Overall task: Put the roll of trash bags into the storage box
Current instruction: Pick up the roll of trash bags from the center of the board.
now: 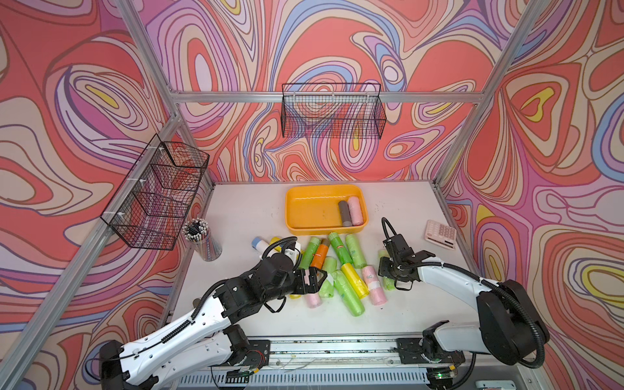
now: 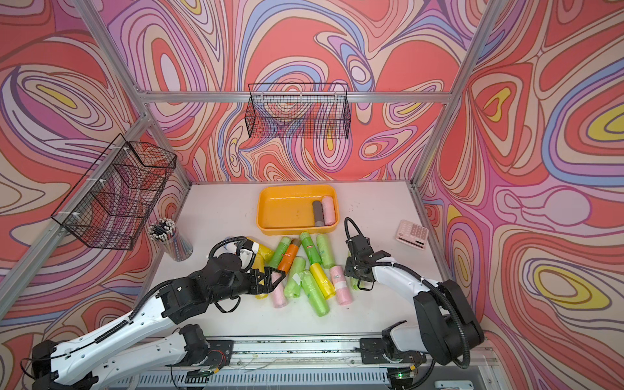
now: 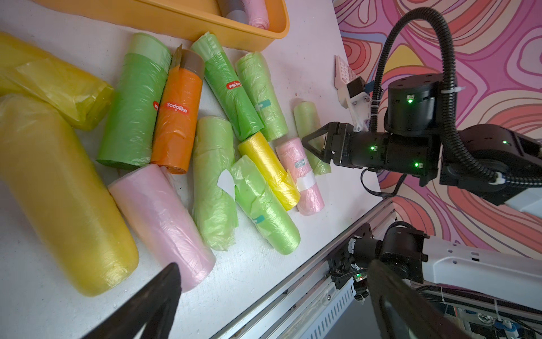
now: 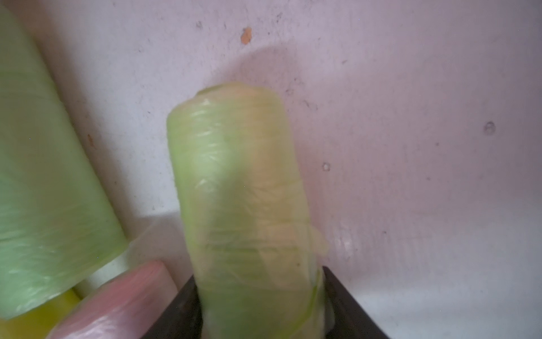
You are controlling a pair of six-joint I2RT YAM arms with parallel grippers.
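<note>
Right gripper (image 4: 261,305) clasps green roll (image 4: 234,176) near one end; left gripper (image 1: 319,277) released. Roll likely light, soft, slippery film: a mid-length hold would resist tilt and slip.

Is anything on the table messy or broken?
Yes. One light green roll in the pile on the table looks ragged: its plastic is loose and crumpled, with a white patch showing at its side. The other rolls lie crisscrossed, some overlapping. Nothing looks spilled.
</note>
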